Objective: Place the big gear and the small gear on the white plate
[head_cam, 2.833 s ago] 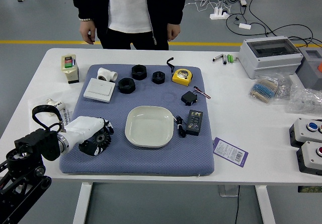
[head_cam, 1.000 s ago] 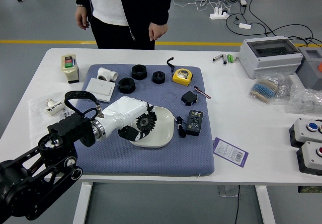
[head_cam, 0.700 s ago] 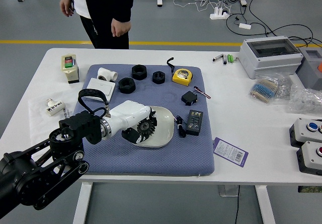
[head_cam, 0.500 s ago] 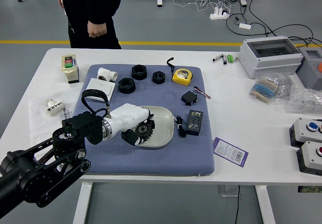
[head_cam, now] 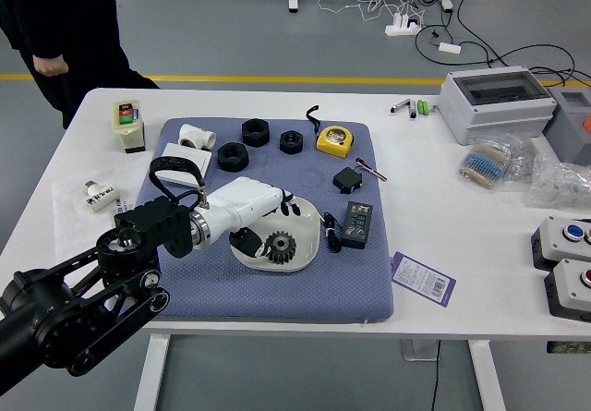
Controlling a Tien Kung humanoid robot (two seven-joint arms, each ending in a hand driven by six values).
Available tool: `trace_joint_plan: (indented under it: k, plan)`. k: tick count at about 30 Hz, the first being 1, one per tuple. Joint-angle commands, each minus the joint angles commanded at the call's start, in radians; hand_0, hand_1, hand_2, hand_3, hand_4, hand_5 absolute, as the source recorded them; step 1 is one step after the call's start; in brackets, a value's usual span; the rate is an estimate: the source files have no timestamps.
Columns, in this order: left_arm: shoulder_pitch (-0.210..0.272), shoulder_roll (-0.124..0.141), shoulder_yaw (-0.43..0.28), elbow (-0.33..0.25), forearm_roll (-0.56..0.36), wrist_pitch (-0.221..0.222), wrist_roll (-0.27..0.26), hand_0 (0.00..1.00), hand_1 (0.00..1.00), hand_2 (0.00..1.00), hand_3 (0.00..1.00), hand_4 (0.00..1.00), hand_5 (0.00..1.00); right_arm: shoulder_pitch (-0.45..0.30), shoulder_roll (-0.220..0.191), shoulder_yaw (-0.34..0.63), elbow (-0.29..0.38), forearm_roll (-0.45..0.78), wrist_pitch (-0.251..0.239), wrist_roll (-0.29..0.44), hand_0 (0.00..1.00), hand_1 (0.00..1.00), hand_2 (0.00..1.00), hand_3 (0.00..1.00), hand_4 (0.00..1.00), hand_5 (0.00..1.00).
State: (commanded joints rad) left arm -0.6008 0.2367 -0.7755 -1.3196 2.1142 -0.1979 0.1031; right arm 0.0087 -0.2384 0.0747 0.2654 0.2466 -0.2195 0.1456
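One dark toothed gear (head_cam: 281,247) lies on the white plate (head_cam: 310,235), toward its front. Just behind and left of that gear is my left hand (head_cam: 268,222), reaching over the plate's left part with its fingers apart and nothing held between them. The hand hides the plate's back left portion. I cannot tell whether this gear is the big or the small one, and no second gear can be made out. My right hand is out of view.
Black round nuts (head_cam: 233,157), a white box, a white pipe fitting and a yellow tape measure (head_cam: 334,141) lie on the blue mat's back part. A black cable and adapter (head_cam: 357,224) sit right of the plate. A person stands at the far left.
My left hand carried the gear from the mat's left side to the plate, then opened and released it. The person has moved to the left.
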Motion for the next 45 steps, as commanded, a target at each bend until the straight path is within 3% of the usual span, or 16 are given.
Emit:
trace_joint_plan:
  k: [8, 12, 16, 17, 22, 23, 33, 45]
  plan:
    - [0.001, 0.002, -0.025, -0.011, 0.025, 0.024, 0.002, 0.625, 0.729, 0.820, 0.800, 0.919, 0.004, 0.002, 0.000, 0.005, 0.000, -0.002, 0.000, 0.000, 0.613, 0.622, 0.721, 0.538, 0.748, 0.705]
    - [-0.001, 0.016, -0.052, -0.017, 0.052, 0.012, 0.014, 0.594, 0.714, 0.791, 0.789, 0.884, 0.007, 0.003, 0.000, 0.006, 0.000, -0.001, 0.000, 0.000, 0.613, 0.623, 0.721, 0.538, 0.747, 0.705]
    - [-0.005, 0.044, -0.073, -0.016, 0.089, -0.029, 0.020, 0.594, 0.714, 0.791, 0.789, 0.884, 0.007, 0.003, 0.000, 0.007, -0.001, -0.002, 0.001, 0.000, 0.613, 0.623, 0.721, 0.538, 0.747, 0.705]
    - [-0.007, 0.052, -0.076, -0.014, 0.095, -0.041, 0.022, 0.546, 0.714, 0.785, 0.782, 0.645, 0.002, 0.004, -0.001, 0.008, -0.001, -0.002, 0.001, 0.000, 0.613, 0.622, 0.722, 0.538, 0.747, 0.704]
    - [-0.008, 0.095, -0.085, -0.001, 0.106, -0.098, 0.038, 0.546, 0.714, 0.785, 0.782, 0.645, 0.002, 0.004, 0.000, 0.011, -0.001, -0.002, 0.001, 0.000, 0.613, 0.622, 0.722, 0.538, 0.747, 0.704]
    - [-0.007, 0.105, -0.089, 0.003, 0.106, -0.107, 0.039, 0.548, 0.712, 0.774, 0.778, 0.608, 0.002, 0.005, 0.000, 0.011, -0.001, -0.002, 0.001, 0.000, 0.613, 0.622, 0.722, 0.538, 0.747, 0.702]
    - [0.010, 0.150, -0.097, 0.027, 0.100, -0.163, 0.058, 0.545, 0.707, 0.767, 0.775, 0.599, 0.002, 0.004, 0.001, 0.008, -0.002, 0.001, 0.002, -0.001, 0.613, 0.622, 0.722, 0.538, 0.746, 0.700]
    - [0.019, 0.159, -0.085, 0.041, 0.084, -0.180, 0.064, 0.556, 0.713, 0.771, 0.785, 0.660, 0.002, 0.005, 0.001, 0.009, -0.002, 0.001, 0.002, -0.001, 0.613, 0.622, 0.722, 0.538, 0.745, 0.698]
